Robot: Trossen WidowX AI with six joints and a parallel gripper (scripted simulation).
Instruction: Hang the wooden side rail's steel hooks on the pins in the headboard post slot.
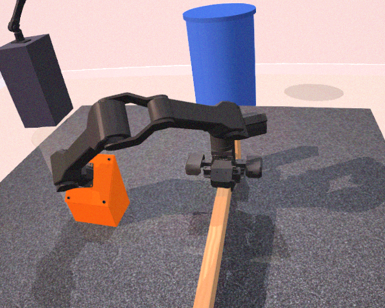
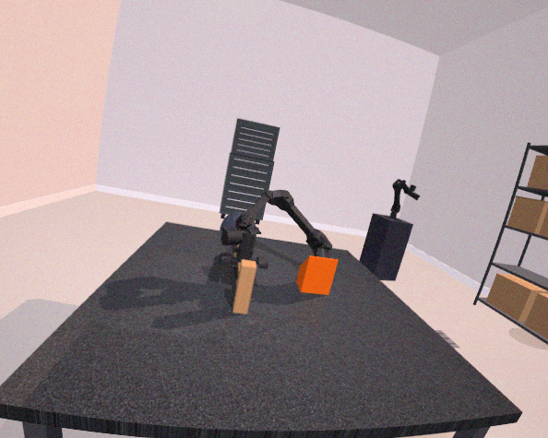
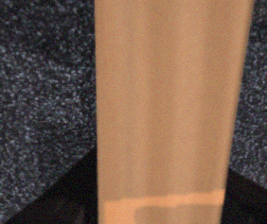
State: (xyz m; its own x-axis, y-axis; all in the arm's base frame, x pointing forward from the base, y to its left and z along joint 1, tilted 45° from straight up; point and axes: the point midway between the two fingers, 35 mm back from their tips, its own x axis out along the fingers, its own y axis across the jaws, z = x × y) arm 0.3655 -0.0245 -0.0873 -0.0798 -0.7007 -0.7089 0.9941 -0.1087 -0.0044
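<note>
The wooden side rail [image 1: 213, 239] [image 3: 164, 102] runs from my gripper toward the top camera and out of that frame's bottom edge, so its far end is unseen. My gripper [image 1: 223, 184] [image 3: 141, 152] is shut on the rail, one dark finger on each side. The wooden headboard post [image 2: 244, 286] [image 1: 237, 148] stands upright beyond the gripper as seen from the top view, where only a sliver shows. Its slot, the pins and the rail's hooks are hidden. I cannot tell whether the hooks touch the pins.
The orange base block [image 1: 118, 198] [image 2: 317, 276] stands beside the rail, left of it in the top view, with my arm arching across from it. The dark table [image 1: 312, 253] [image 2: 274, 369] carries everything. A blue bin [image 1: 223, 61] and a pedestal [image 1: 31, 85] [image 2: 386, 242] with another arm stand off the table.
</note>
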